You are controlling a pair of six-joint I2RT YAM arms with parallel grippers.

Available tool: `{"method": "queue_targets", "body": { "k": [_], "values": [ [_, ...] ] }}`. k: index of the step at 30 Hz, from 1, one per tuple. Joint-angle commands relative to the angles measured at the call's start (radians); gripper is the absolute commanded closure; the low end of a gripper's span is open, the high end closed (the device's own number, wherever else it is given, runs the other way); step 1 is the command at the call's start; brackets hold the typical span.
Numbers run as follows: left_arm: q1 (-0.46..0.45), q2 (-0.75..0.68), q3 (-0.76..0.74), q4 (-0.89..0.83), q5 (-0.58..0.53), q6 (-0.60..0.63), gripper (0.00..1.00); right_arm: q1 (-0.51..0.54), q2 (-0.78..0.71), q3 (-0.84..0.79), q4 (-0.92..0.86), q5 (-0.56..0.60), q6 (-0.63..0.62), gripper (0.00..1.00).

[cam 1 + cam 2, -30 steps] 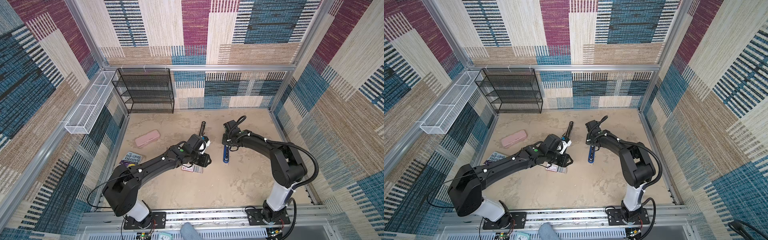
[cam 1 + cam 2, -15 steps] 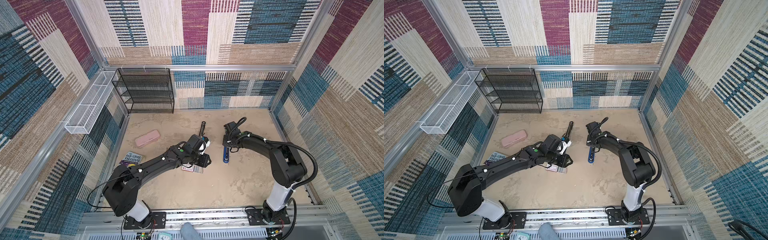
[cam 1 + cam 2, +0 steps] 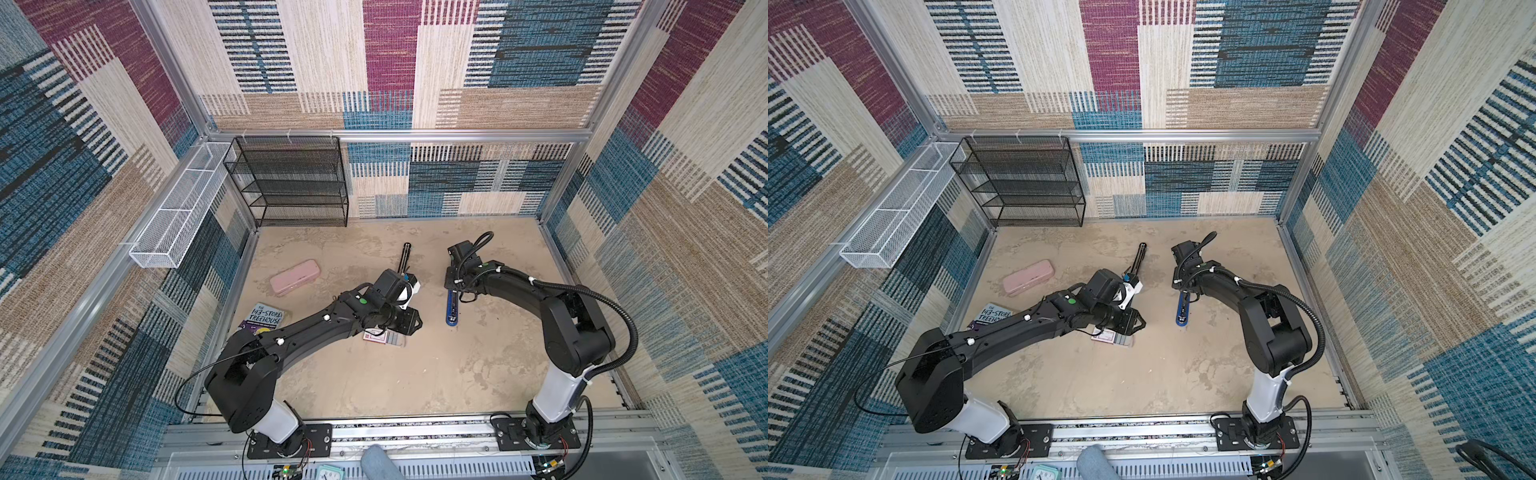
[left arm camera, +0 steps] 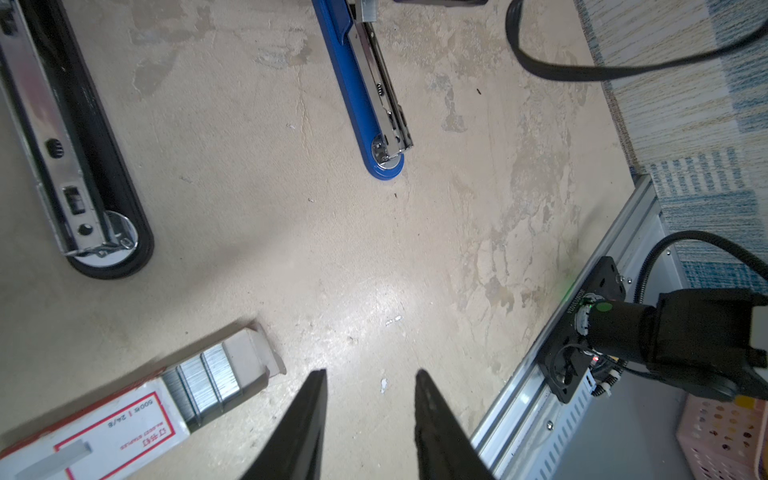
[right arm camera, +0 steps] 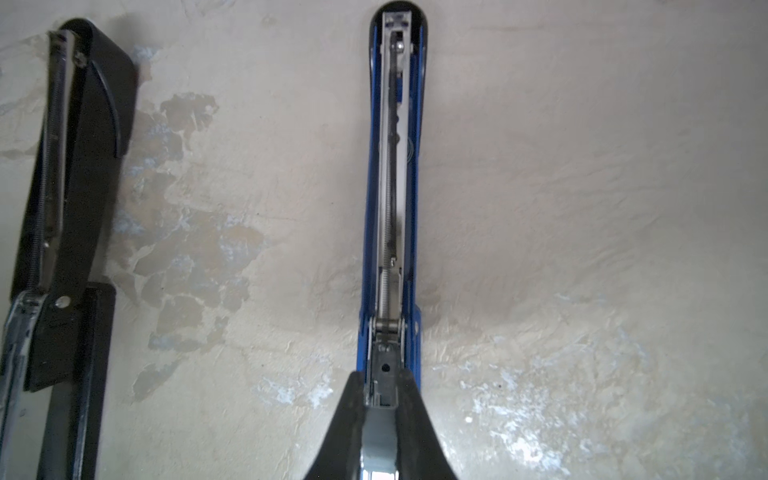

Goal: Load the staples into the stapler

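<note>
A: Where are the spare staples (image 4: 203, 384) found?
B: In the slid-out tray (image 4: 253, 353) of the box (image 4: 112, 432), on the desk (image 4: 291, 257), just beside the left claw (image 4: 370, 374), which is held partly open and empty.
A: What could be spoiled?
B: A strip may be snapped if pinched askew. The blue stapler (image 4: 353, 99), laid open, lies under a strip of staples held by the right claw (image 5: 381, 376); were it nudged, its channel would be missed.
</note>
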Motion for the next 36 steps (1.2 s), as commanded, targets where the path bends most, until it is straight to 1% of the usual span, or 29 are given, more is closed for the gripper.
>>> {"method": "queue_targets", "body": {
  "k": [1, 16, 18, 21, 25, 27, 31, 36],
  "values": [
    [0.001, -0.007, -0.004, -0.001, 0.014, 0.027, 0.61, 0.001, 0.002, -0.007, 0.010, 0.015, 0.012, 0.88],
    [-0.001, -0.004, -0.007, -0.001, 0.011, 0.028, 0.61, 0.003, 0.009, -0.030, 0.021, 0.007, 0.015, 0.87],
    [-0.001, -0.003, -0.006, -0.001, 0.011, 0.028, 0.61, 0.003, 0.004, -0.032, 0.020, 0.002, 0.015, 0.85],
    [0.000, -0.003, -0.004, -0.002, 0.013, 0.030, 0.61, 0.004, -0.004, -0.030, 0.013, 0.001, 0.018, 0.75],
    [-0.001, -0.002, -0.001, -0.001, 0.014, 0.030, 0.61, 0.004, -0.013, -0.010, 0.000, 0.018, 0.014, 0.68],
    [-0.001, -0.004, -0.002, -0.002, 0.013, 0.029, 0.61, 0.003, -0.015, 0.000, 0.003, 0.019, 0.004, 0.67],
    [-0.001, -0.007, -0.006, -0.003, 0.013, 0.025, 0.61, 0.004, -0.002, 0.021, 0.014, -0.004, -0.012, 0.62],
    [-0.001, -0.016, -0.006, -0.004, 0.010, 0.022, 0.61, 0.003, 0.037, 0.058, 0.015, -0.021, -0.029, 0.59]
  ]
}}
